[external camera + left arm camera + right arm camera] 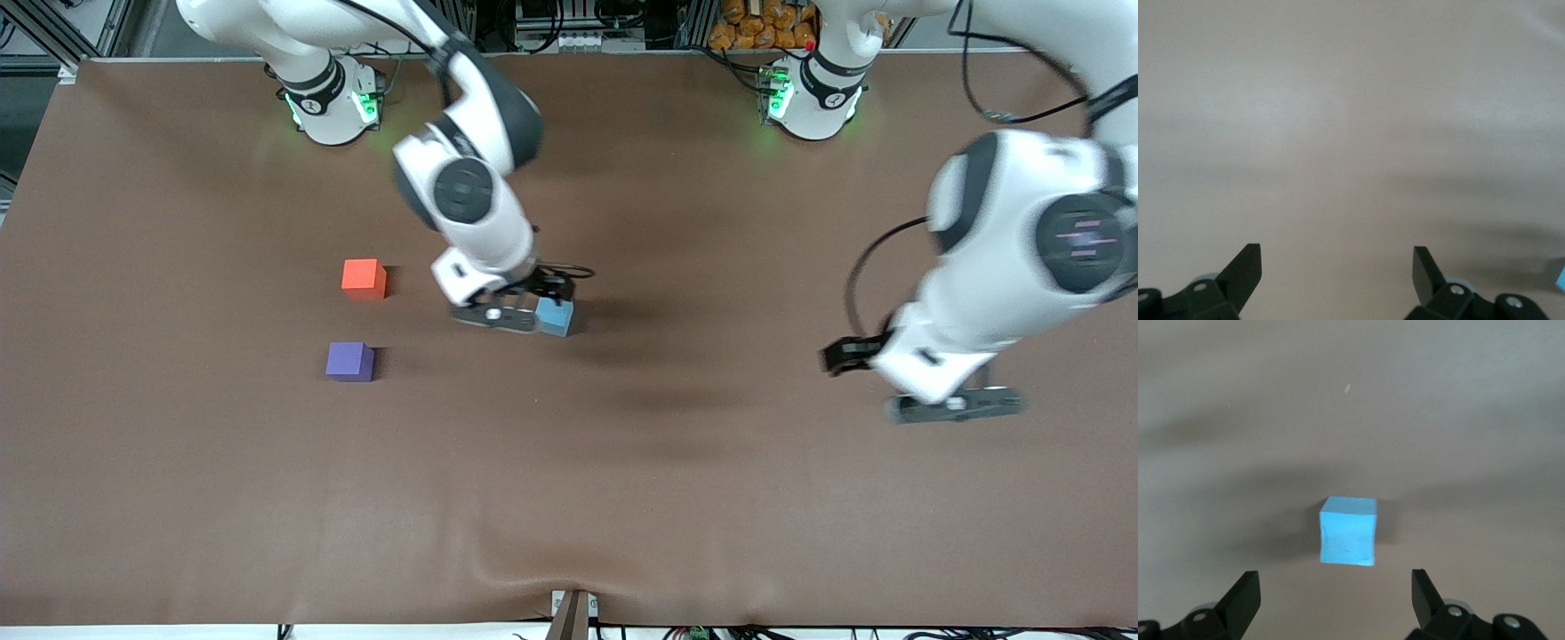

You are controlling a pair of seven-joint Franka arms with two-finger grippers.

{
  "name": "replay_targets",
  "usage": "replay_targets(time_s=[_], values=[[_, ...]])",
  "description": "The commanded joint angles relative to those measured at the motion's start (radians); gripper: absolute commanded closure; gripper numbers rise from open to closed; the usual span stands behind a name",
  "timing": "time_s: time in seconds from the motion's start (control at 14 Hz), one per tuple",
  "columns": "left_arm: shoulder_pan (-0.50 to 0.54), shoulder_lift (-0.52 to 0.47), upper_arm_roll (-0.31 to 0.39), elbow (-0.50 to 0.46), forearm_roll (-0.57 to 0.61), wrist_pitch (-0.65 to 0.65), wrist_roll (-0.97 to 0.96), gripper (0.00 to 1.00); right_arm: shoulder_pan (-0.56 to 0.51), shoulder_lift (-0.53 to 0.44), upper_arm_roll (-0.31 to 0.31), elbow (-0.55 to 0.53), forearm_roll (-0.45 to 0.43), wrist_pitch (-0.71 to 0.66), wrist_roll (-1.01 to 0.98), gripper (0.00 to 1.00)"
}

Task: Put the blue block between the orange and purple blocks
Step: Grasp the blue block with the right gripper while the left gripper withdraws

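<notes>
right tool point(1335, 597) spread wide over blue block point(1348, 531); left tool point(1337, 273) waits, spread.

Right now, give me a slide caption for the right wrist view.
Open right gripper poised over the blue block on the brown table, not yet grasping.

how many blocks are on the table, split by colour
orange block: 1
purple block: 1
blue block: 1
total: 3 blocks
</notes>
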Motion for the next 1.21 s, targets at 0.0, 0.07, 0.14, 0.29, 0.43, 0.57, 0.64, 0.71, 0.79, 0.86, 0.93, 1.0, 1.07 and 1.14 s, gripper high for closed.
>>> replay_targets(time_s=[0.0, 0.07, 0.14, 0.29, 0.43, 0.57, 0.64, 0.71, 0.79, 0.86, 0.93, 1.0, 1.07, 1.14], values=[[0.035, -0.112, -0.018, -0.131, -0.016, 0.001, 0.051, 0.00, 0.025, 0.068, -0.015, 0.016, 0.002, 0.024, -0.003, 0.00], [0.038, -0.126, -0.018, -0.130, -0.016, 0.001, 0.054, 0.00, 0.026, 0.081, -0.017, 0.013, -0.001, 0.025, -0.003, 0.00], [0.047, -0.143, -0.017, -0.128, -0.016, 0.001, 0.072, 0.00, 0.032, 0.097, -0.017, 0.010, -0.011, 0.031, -0.001, 0.00], [0.102, -0.178, -0.018, -0.130, -0.030, -0.012, 0.178, 0.00, 0.036, 0.124, -0.015, 0.008, -0.025, 0.066, 0.003, 0.00], [0.115, -0.200, -0.017, -0.128, -0.041, -0.076, 0.238, 0.00, 0.048, 0.141, -0.015, 0.007, -0.024, 0.109, 0.043, 0.00], [0.156, -0.232, -0.024, -0.133, -0.039, -0.090, 0.266, 0.00, 0.065, 0.160, -0.015, -0.003, -0.024, 0.145, 0.071, 0.00], [0.182, -0.272, -0.033, -0.151, -0.044, -0.088, 0.273, 0.00, 0.066, 0.160, -0.015, -0.025, -0.027, 0.163, 0.071, 0.00], [0.182, -0.313, -0.027, -0.174, -0.047, -0.101, 0.304, 0.00, 0.065, 0.160, -0.017, -0.035, -0.027, 0.163, 0.065, 0.00], [0.176, -0.329, -0.020, -0.183, -0.047, -0.117, 0.322, 0.00, 0.065, 0.160, -0.017, -0.036, -0.028, 0.159, 0.063, 0.00], [0.173, -0.347, -0.018, -0.202, -0.047, -0.128, 0.324, 0.00, 0.063, 0.158, -0.018, -0.046, -0.039, 0.154, 0.063, 0.00], [0.159, -0.384, -0.009, -0.234, -0.042, -0.137, 0.322, 0.00, 0.057, 0.158, -0.018, -0.056, -0.051, 0.155, 0.063, 0.00], [0.121, -0.429, 0.023, -0.281, -0.039, -0.139, 0.322, 0.00, 0.060, 0.158, -0.018, -0.062, -0.068, 0.158, 0.063, 0.17], [0.092, -0.456, 0.063, -0.303, -0.039, -0.142, 0.322, 0.00, 0.059, 0.158, -0.017, -0.059, -0.083, 0.157, 0.062, 0.71], [0.087, -0.454, 0.068, -0.301, -0.039, -0.154, 0.324, 0.00, 0.052, 0.152, -0.017, -0.050, -0.078, 0.152, 0.071, 1.00]])
